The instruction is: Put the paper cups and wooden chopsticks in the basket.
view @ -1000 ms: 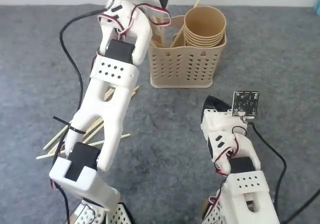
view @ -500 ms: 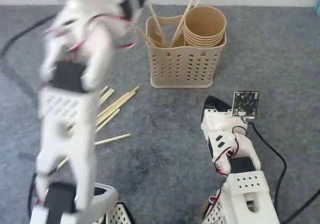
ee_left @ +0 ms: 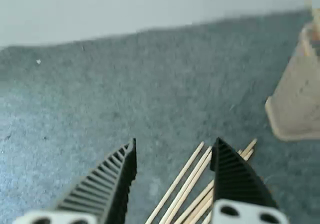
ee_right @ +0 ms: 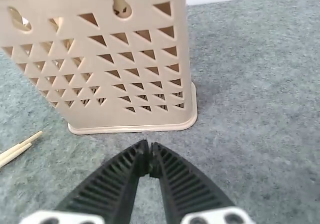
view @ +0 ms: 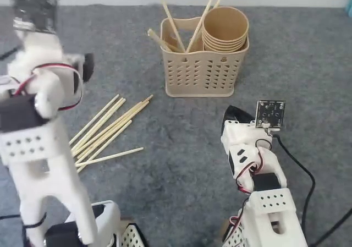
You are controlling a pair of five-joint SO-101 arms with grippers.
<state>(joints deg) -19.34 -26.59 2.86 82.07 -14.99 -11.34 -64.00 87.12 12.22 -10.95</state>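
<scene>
Wooden chopsticks lie loose on the carpet, left of the basket.
Their long axis runs from near-left to far-right, toward the basket. The left gripper hangs open and empty above them; the right gripper is closed on nothing.

Matt perforated plastic basket, pale bare-wood chopsticks, smooth tan paper cups, rough grey carpet
</scene>
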